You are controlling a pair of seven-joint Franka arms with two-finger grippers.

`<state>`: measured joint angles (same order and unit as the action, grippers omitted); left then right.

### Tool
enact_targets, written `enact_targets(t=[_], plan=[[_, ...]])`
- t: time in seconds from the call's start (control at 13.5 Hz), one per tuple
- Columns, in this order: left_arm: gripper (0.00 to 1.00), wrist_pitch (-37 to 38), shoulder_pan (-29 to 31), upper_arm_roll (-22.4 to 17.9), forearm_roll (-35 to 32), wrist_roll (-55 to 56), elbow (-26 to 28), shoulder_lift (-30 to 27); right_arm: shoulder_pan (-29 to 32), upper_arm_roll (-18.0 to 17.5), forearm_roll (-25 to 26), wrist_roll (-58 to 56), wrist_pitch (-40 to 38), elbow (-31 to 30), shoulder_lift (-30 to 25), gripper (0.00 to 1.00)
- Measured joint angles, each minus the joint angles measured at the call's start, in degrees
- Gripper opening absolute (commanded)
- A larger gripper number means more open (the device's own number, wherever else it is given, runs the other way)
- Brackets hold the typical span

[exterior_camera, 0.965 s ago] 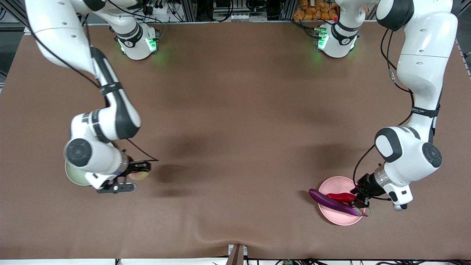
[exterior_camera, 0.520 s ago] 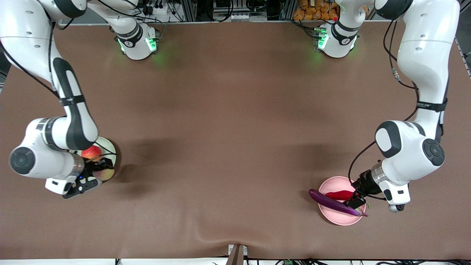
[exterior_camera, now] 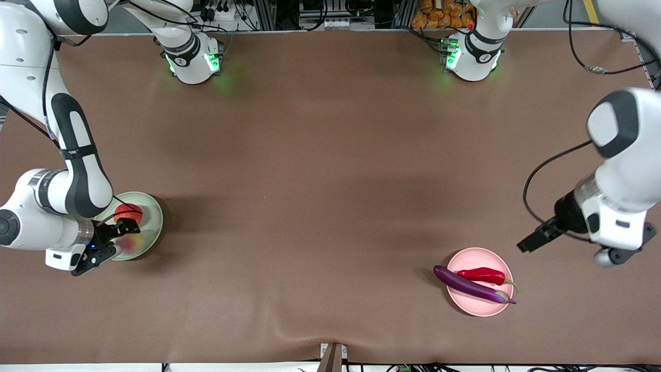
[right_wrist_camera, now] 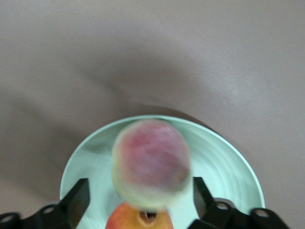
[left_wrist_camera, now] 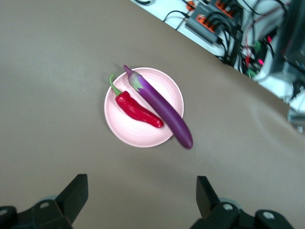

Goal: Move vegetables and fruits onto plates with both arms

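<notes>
— Fruit, right arm's end? Status?

— Pale mint green round plate carrying both: round red fruit with yellow-orange patches, paler pinkish peach-like fruit blurred between spread fingers of right gripper, low over plate. No grip visible.

— Left arm's end?

— Pale pink round plate bearing curved shiny red chili pepper beside long glossy purple eggplant, tip overhanging rim. Left gripper spread wide, holding nothing, above bare brown table just beside that plate.

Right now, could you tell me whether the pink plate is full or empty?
Full: the pink plate holds the purple eggplant and the red chili side by side, the eggplant's tip overhanging the rim.
</notes>
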<state>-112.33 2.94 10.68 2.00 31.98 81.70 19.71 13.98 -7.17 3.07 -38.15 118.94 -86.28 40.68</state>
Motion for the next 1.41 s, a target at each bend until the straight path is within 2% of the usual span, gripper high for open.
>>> enact_targets(t=[0.3,0.52,0.82,0.97,1.19,1.41], plan=[[1.0,9.1,0.1,-0.4,0.0,-8.9,0.1,-6.2,-0.7,-0.7,-0.1,3.4,-1.5,-0.1,-0.1,1.0],[1.0,14.7,0.2,-0.5,0.0,-11.7,0.2,-10.2,-1.9,-2.0,-0.2,12.2,-8.3,0.1,-2.5,1.0],[1.0,20.2,0.2,-0.5,0.0,-12.7,0.4,-14.5,-7.5,-2.4,-1.4,25.5,-17.5,-1.6,-13.1,1.0],[1.0,22.5,-0.3,-0.7,0.0,-14.0,0.7,-15.9,-8.0,-2.1,-5.1,27.4,-18.5,-5.3,-19.7,1.0],[1.0,25.7,-5.0,-4.8,-0.1,-14.3,1.6,-17.5,-8.3,-0.3,-7.0,31.5,-20.9,-8.8,-27.3,1.0],[1.0,25.2,-5.7,-6.9,-0.1,-17.4,5.6,-19.9,-10.1,2.1,-7.2,34.2,-23.1,-9.5,-32.8,1.0]])
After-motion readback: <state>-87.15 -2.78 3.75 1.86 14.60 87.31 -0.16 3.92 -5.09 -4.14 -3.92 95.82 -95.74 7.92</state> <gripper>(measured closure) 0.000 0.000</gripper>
